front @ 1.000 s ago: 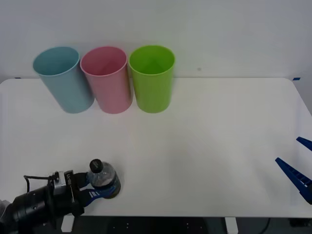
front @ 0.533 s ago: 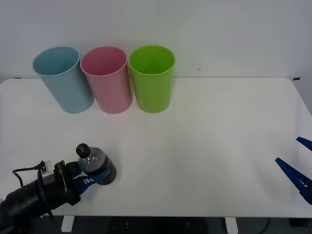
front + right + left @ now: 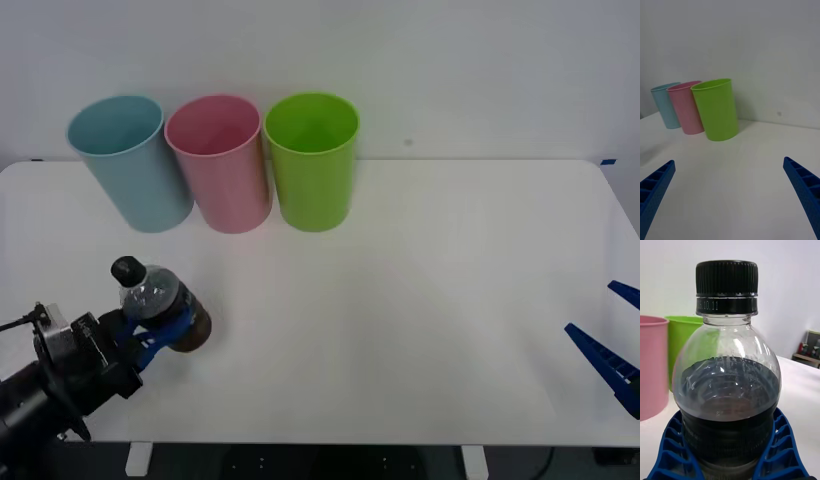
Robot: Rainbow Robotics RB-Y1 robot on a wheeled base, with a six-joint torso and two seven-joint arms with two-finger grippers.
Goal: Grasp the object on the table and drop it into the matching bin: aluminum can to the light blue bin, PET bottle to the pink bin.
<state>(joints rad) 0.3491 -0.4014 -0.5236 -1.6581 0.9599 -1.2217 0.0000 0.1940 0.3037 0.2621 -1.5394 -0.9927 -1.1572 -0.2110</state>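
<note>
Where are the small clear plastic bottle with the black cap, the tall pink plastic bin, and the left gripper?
Small clear plastic bottle with black cap (image 3: 160,305), front view, on its clear shoulder.
Tall pink plastic bin (image 3: 232,185), front view, on its outer wall.
Left gripper (image 3: 160,335), front view, between the blue fingertips around the bottle.

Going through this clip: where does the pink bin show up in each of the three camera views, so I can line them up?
Front view: the pink bin stands at the table's far edge, middle of the row of three.
Right wrist view: the pink bin is far off, beyond the open right gripper.
Left wrist view: the pink bin is at the picture's edge, behind the PET bottle.
Shared landmark: the green bin next to it.
</note>
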